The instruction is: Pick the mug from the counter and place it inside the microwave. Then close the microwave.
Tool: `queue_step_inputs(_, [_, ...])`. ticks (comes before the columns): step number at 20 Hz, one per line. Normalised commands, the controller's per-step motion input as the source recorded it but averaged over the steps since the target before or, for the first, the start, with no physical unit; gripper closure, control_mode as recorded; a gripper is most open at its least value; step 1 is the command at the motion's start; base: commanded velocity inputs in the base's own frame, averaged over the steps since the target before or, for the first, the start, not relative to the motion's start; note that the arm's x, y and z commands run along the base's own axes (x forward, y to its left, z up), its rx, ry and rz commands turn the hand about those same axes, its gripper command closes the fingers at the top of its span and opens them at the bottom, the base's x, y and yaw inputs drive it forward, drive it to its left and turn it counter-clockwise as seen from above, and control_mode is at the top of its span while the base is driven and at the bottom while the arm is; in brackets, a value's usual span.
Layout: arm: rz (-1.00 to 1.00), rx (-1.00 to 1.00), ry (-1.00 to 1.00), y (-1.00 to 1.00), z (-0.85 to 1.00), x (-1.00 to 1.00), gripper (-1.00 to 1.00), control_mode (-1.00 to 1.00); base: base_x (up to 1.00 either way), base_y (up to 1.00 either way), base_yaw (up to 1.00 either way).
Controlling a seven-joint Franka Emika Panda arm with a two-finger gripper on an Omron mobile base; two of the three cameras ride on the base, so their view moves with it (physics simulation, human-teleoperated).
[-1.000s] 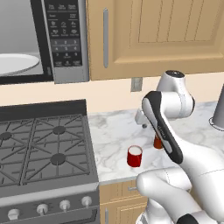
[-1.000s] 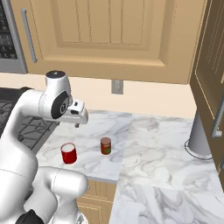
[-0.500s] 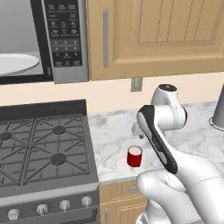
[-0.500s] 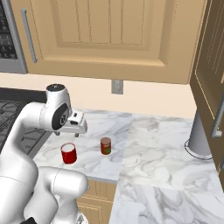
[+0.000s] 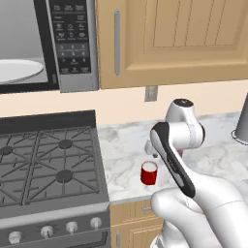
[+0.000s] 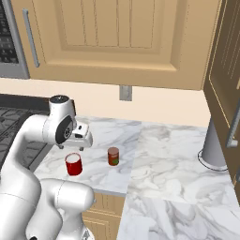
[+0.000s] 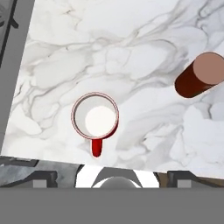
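The mug [image 7: 95, 116] is a small bright red cup with a white inside, standing upright on the white marble counter [image 7: 109, 52] near its front edge, handle toward the bottom of the hand view. It shows in the base views too: mug [image 5: 149, 173], mug [image 6: 73, 164]. My gripper [image 7: 112, 177] hangs open right above it, fingertips [image 7: 41, 177] wide apart and empty. The gripper [image 6: 77, 146] is a short way above the rim. The microwave [image 5: 72, 43] hangs at the upper left, its cavity open with a white round plate [image 5: 14, 70] inside.
A darker red-brown can [image 6: 113, 156] stands just right of the mug, also seen as the can [image 7: 199, 76]. The black gas stove [image 5: 48, 164] borders the counter on the left. A tall grey metal vessel [image 6: 213, 147] stands at the far right. Wooden cabinets hang overhead.
The hand has come down and slightly left, from well above the counter to just over the mug. Its jaws have stayed open. Mug and can have not moved.
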Motion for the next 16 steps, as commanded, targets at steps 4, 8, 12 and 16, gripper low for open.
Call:
queue_step_inputs(4, [0.00, 0.00, 0.00, 0.01, -0.22, 0.00, -1.00, -1.00, 0.00, 0.00, 0.00])
queue_step_inputs(8, [0.00, 0.00, 0.00, 0.00, -0.23, 0.00, -1.00, -1.00, 0.00, 0.00, 0.00])
queue_step_inputs(12, [0.00, 0.00, 0.00, 0.01, -0.25, 0.00, -1.00, -1.00, 0.00, 0.00, 0.00])
queue_step_inputs(16, [0.00, 0.00, 0.00, 0.01, -0.23, 0.00, -1.00, -1.00, 0.00, 0.00, 0.00])
